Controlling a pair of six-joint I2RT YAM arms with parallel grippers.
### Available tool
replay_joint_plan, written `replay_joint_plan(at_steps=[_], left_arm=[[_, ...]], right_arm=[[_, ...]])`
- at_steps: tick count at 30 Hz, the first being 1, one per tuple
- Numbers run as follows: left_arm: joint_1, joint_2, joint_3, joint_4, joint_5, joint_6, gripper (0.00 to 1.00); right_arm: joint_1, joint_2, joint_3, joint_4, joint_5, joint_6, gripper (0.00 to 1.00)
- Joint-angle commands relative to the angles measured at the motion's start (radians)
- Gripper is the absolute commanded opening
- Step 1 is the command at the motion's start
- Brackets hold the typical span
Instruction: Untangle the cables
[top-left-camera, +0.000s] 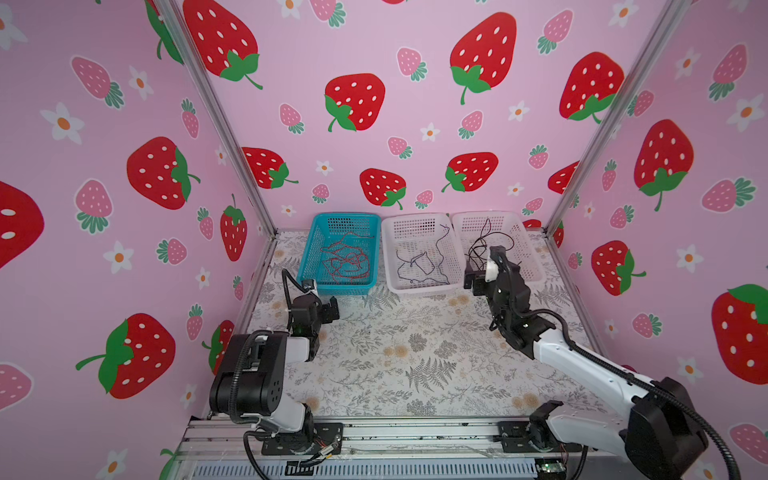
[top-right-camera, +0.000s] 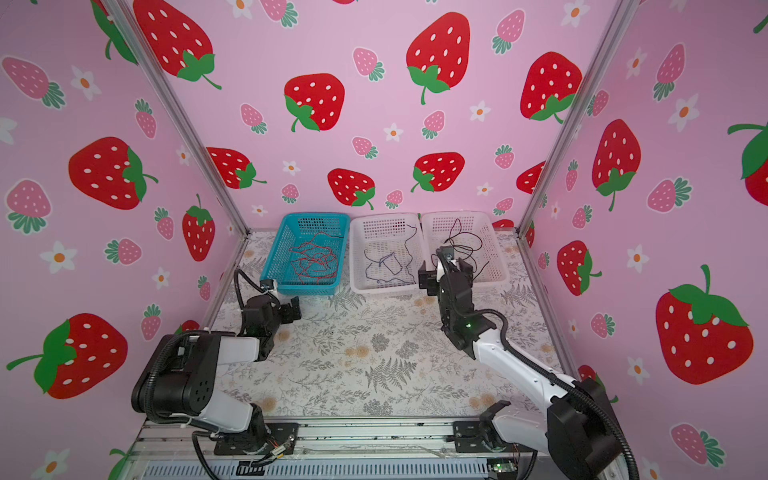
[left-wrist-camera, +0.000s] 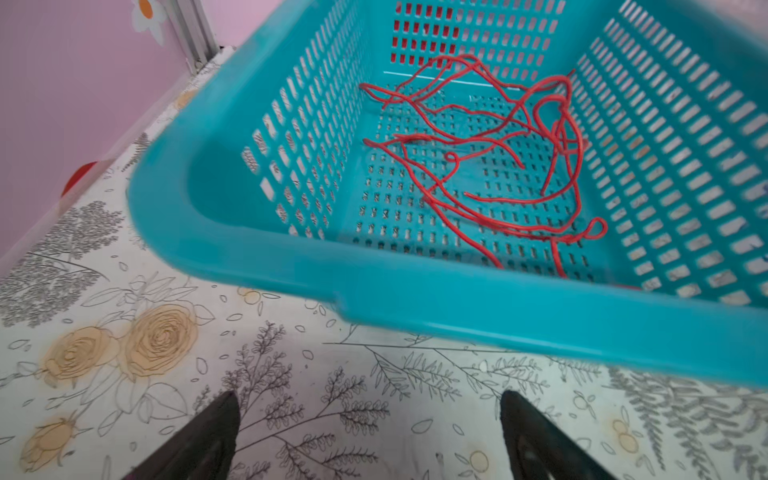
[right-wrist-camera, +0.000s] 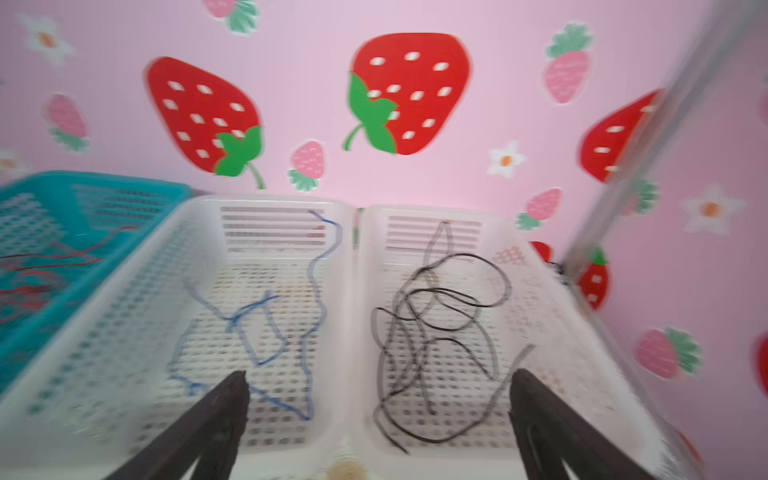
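**Along the back wall: cables sorted by colour**

Red cables (left-wrist-camera: 490, 166) are lying in the teal basket (top-left-camera: 311, 249), dark blue cables (top-left-camera: 424, 264) in the middle white basket (top-left-camera: 419, 289), black cables (right-wrist-camera: 419, 332) in the right white basket (top-left-camera: 528, 253). Left tool (left-wrist-camera: 370, 399) is hovering open and empty before the teal basket. Right tool (right-wrist-camera: 380, 374) is gaping open, empty, at the white baskets' near edge.

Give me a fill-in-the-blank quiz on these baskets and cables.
1. The teal basket holds ___ cables.
2. The middle basket holds ___ cables.
3. The right basket holds ___ cables.
4. The left pincer and right pincer are both ___.
Missing words: red, blue, black, open.
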Motion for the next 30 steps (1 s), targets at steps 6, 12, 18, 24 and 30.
replay_joint_plan(at_steps=[6, 12, 18, 24, 30], left_arm=[[-0.002, -0.003, 0.048, 0.016, 0.018, 0.036, 0.99], [-0.001, -0.002, 0.048, 0.016, 0.020, 0.034, 0.99], [-0.001, -0.001, 0.051, 0.014, 0.019, 0.034, 0.99], [-0.001, -0.002, 0.051, 0.013, 0.018, 0.033, 0.99], [-0.001, -0.004, 0.048, 0.017, 0.018, 0.034, 0.99]], right_arm=[[-0.203, 0.200, -0.288, 0.588, 0.137, -0.160, 0.99], [-0.323, 0.329, -0.370, 0.796, 0.011, -0.100, 0.99], [-0.471, 0.432, -0.363, 0.875, -0.318, -0.040, 0.99], [-0.466, 0.401, -0.346, 0.781, -0.317, -0.046, 0.99], [-0.458, 0.392, -0.332, 0.737, -0.325, -0.058, 0.99]])
